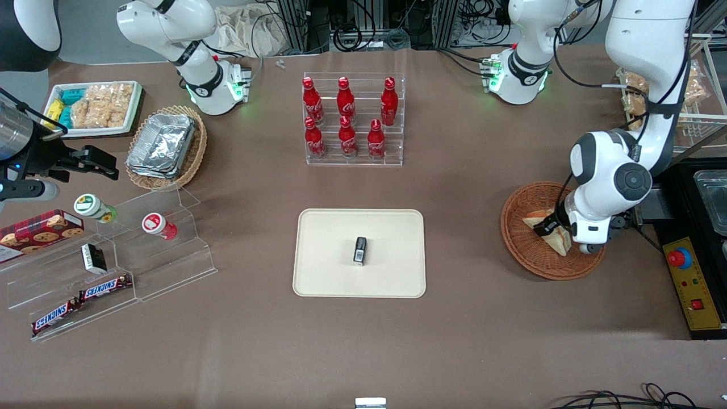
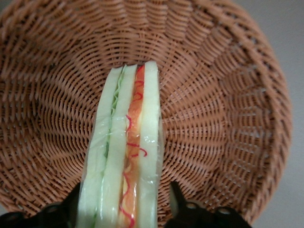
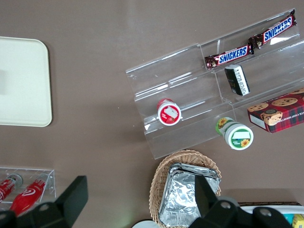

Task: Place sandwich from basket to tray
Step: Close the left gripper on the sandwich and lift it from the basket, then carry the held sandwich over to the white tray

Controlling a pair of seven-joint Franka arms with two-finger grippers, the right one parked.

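The left arm is bent low at the working arm's end of the table, wrist pointing down. Its gripper (image 1: pixel 550 227) sits down inside the basket (image 1: pixel 525 244), one black finger (image 2: pixel 176 197) on each side of the sandwich (image 2: pixel 126 156), closing toward its faces.

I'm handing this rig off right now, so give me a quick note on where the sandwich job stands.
Gripper: down in the basket, fingers on either side of the sandwich; cannot tell if they grip yet.
Sandwich: in the basket, standing on edge, not lifted.
Tray: nearer the table's middle, holds only a small black box.
Done: approach.
Left: grip, lift, carry to tray, release.
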